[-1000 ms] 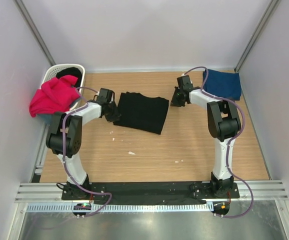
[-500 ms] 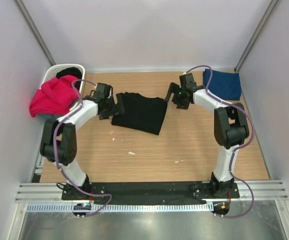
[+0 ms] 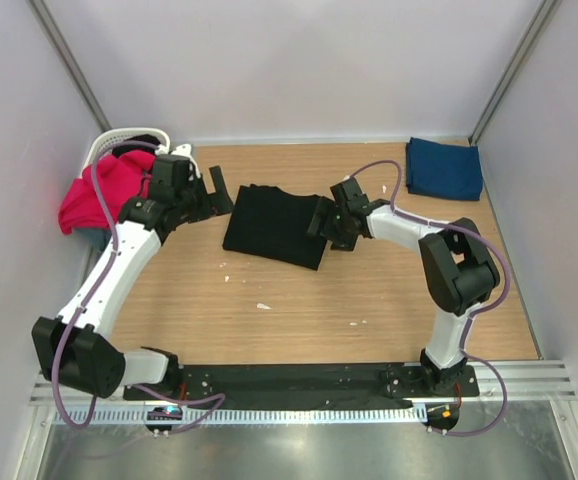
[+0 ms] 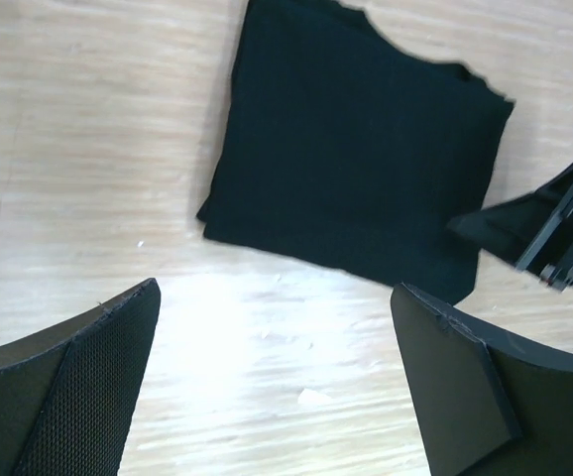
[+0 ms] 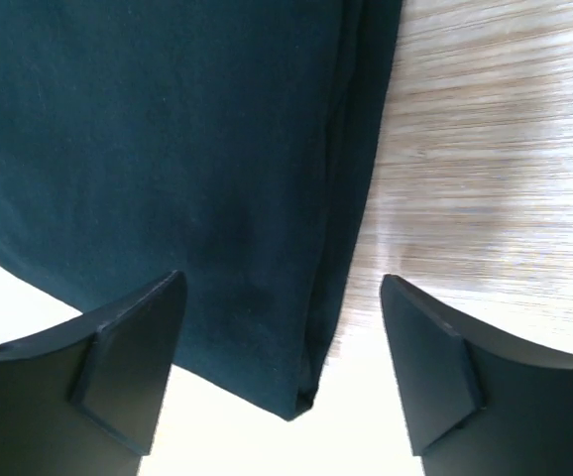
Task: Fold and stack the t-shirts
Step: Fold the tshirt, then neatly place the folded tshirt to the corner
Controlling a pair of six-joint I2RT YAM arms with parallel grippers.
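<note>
Jaws shut a second ago now spread wide on left gripper [image 4: 277,312] and right gripper [image 5: 282,297], holding nothing. The black shirt [image 3: 274,226] lies folded mid-frame, probably ready for stacking.

Wooden table [image 3: 299,320] with folded black t-shirt [image 3: 274,225] mid-table, navy t-shirt [image 3: 444,168] far-right corner.

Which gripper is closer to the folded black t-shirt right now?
Right. The right gripper hangs over the black t-shirt's right edge; the left gripper hovers off its left side, apart.
</note>
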